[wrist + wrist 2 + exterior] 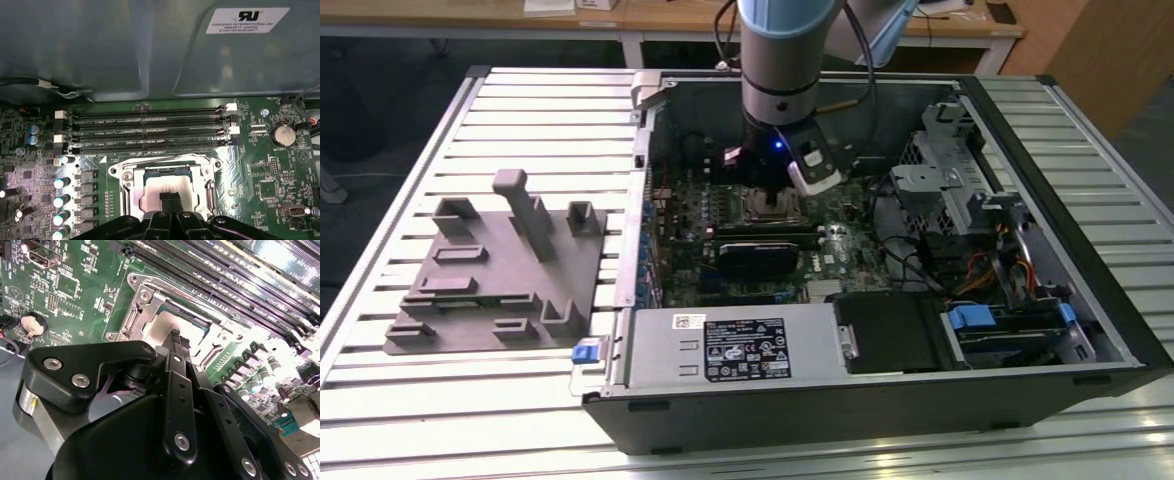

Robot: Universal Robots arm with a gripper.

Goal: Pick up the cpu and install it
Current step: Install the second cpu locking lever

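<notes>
Hand: the hand (170,202) hangs low over the socket inside the open computer case. In both wrist views its two black fingertips (176,338) are pressed together, tips down over the chip, and nothing is pinched between them. I judge it stands so because the chip is already let go and lies below it.

Chip: the cpu (167,192) lies flat inside the metal socket frame (125,187) on the green board. It is a small thin square with a pale silvery top, a dull shine, and a darker edge on the far side. It looks level and not tilted, so I judge it is seated, but the contact under it is hidden.

Frame: the frame (145,300) goes around the chip on all sides and keeps it from sliding.

Memory slots: the long dark slots (150,132) run just behind the socket, side by side.

Case and worktop: in the exterior view the case (881,400) lies on its side on the ribbed worktop (400,400), so the board faces up to the arm (781,60). The grey fixture (494,270) stands beside it, on the exterior view's left.
</notes>
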